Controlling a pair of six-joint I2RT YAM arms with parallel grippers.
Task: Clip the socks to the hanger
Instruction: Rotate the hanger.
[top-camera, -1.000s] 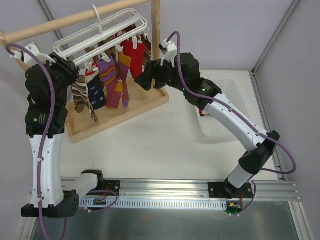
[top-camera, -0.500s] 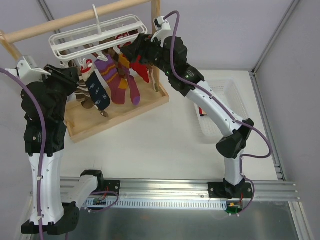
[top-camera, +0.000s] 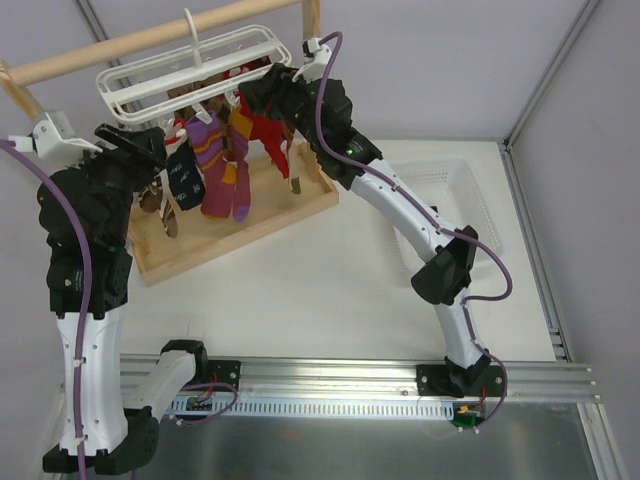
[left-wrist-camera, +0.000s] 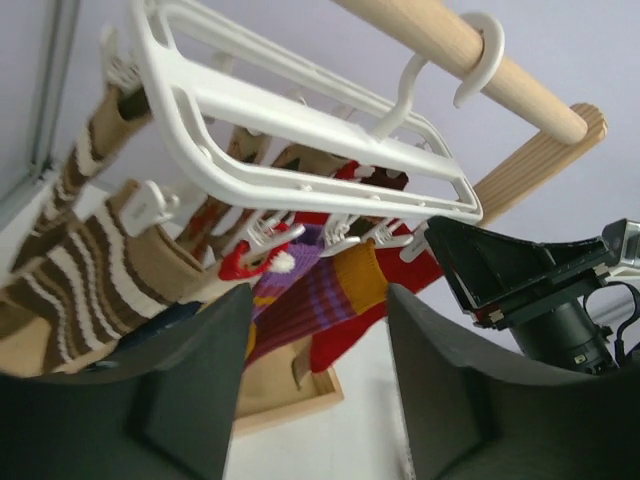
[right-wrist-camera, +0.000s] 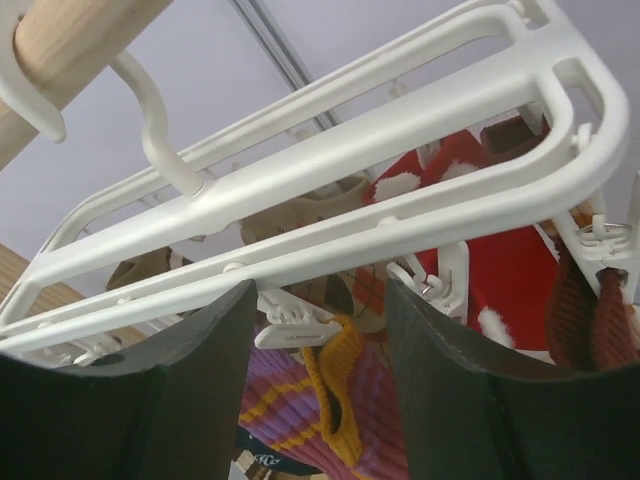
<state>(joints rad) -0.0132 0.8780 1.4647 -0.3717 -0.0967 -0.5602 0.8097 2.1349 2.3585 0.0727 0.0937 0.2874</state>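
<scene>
the white hanger (top-camera: 190, 70) hangs by its hook (left-wrist-camera: 470, 60) from the wooden rail (top-camera: 120, 48) at the far left of the table, over the wooden tray base (top-camera: 250, 225) of the stand. the socks (top-camera: 225, 160) dangle in a tight row from the small clips under its frame: a brown-white striped sock (left-wrist-camera: 90, 270) at the left end, then a navy sock (top-camera: 185, 170), a purple sock (top-camera: 215, 175) with a mustard cuff, and a red sock (top-camera: 272, 135) at the right end. a brown argyle sock (right-wrist-camera: 362, 292) shows among them from below

the left gripper (left-wrist-camera: 318, 295) sits at the left end of the hanger, just beside the striped and navy socks. it points about level just below the frame, its fingers (left-wrist-camera: 180, 400) spread, with nothing between them; the purple and red socks show through the gap beyond

the right gripper (right-wrist-camera: 318, 285) reaches in from the right, close under the right end of the hanger beside the red sock. its fingers (right-wrist-camera: 480, 400) also stand apart and pinch nothing, and a white clip (right-wrist-camera: 295, 320) on the mustard cuff shows in the gap just past the tips. whether either gripper touches a sock or a clip cannot be told

a white mesh basket (top-camera: 450, 190) lies on the table to the right, well apart from the stand
</scene>
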